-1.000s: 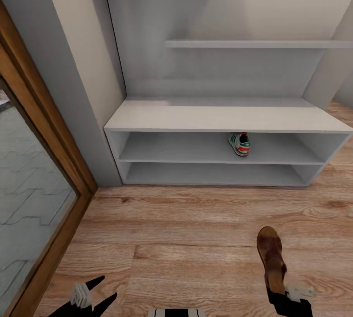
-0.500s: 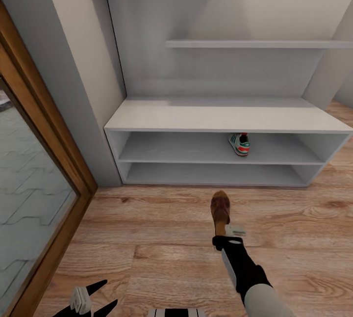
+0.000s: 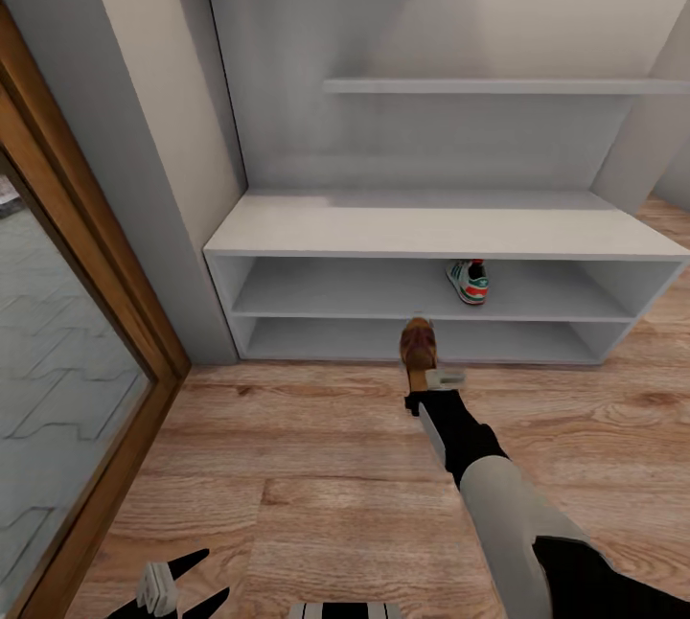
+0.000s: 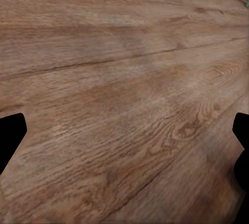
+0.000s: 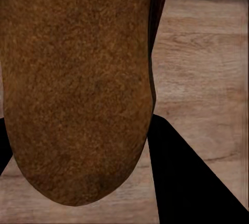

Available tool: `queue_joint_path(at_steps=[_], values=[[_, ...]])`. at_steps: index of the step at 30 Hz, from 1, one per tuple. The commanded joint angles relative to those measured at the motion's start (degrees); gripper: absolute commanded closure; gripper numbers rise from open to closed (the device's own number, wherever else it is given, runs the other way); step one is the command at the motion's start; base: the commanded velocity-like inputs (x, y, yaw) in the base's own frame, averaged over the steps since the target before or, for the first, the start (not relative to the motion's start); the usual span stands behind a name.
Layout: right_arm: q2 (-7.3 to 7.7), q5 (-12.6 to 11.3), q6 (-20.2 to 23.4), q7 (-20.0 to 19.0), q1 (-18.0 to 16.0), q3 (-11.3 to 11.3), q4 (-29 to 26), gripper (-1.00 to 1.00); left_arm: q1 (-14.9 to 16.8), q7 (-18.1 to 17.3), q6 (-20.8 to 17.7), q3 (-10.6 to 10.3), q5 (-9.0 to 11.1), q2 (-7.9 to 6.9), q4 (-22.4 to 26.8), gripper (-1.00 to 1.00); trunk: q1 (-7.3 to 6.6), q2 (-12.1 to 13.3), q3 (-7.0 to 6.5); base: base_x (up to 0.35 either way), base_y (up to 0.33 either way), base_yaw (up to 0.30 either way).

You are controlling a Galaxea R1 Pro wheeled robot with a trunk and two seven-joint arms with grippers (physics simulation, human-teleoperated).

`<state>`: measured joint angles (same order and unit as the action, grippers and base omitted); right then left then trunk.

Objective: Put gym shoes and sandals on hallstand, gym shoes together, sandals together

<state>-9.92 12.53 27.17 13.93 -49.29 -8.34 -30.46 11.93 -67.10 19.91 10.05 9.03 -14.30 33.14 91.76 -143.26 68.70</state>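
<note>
Clenched on a sandal (image 3: 418, 344), our right gripper (image 3: 428, 387) carries it toe-forward, the tan sole (image 5: 78, 78) close before the wrist camera with a dark finger (image 5: 181, 177) beside its heel. Ahead of the jaws stands the hallstand (image 3: 441, 228), and the sandal's toe is near the mouth of its lower shelf (image 3: 412, 339). Up and slightly rightward of the jaws, on the upper open shelf, sits one gym shoe (image 3: 469, 281), heel toward us. We judge the step in hand to be the insertion of the sandal into the rack. To do it well, we should keep the sandal level, clear the shelf edge above it, push it deep enough that the heel rests fully on the board, and leave room beside it for its mate; the gym shoe's neighbour slot should stay free too. Our right arm reaches forward, low over the corridor floor (image 3: 316, 485), forearm angled inward toward the rack's middle. Our left gripper (image 3: 177, 584) hangs back, released, fingers (image 4: 10, 135) spread wide above bare planks, holding nothing.
</note>
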Motion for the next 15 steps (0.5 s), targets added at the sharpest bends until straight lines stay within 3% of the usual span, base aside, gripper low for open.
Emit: queue_joint_path(at_steps=[1, 4, 15], values=[[-0.08, 0.47, 0.5, 0.01, -0.64, -0.38, -0.17, 1.0, 0.03, -0.19, 0.3, 0.05, 0.11, -0.01, -0.17, -1.0, -0.01, -0.02, 0.05, 0.0, 0.0, 0.0], [-0.08, 0.41, 0.79, -0.16, -2.31, -0.36, -0.19, 1.0, 0.05, -0.15, 0.37, 0.04, 0.11, -0.03, -0.84, -1.0, -0.01, -0.02, 0.05, 0.0, 0.0, 0.0], [-0.08, 0.47, 0.87, -0.31, -2.81, -0.31, 0.08, 1.0, 0.02, -0.14, 0.35, -0.03, 0.02, -0.03, -1.13, -1.0, -0.01, -0.02, 0.05, 0.0, 0.0, 0.0]])
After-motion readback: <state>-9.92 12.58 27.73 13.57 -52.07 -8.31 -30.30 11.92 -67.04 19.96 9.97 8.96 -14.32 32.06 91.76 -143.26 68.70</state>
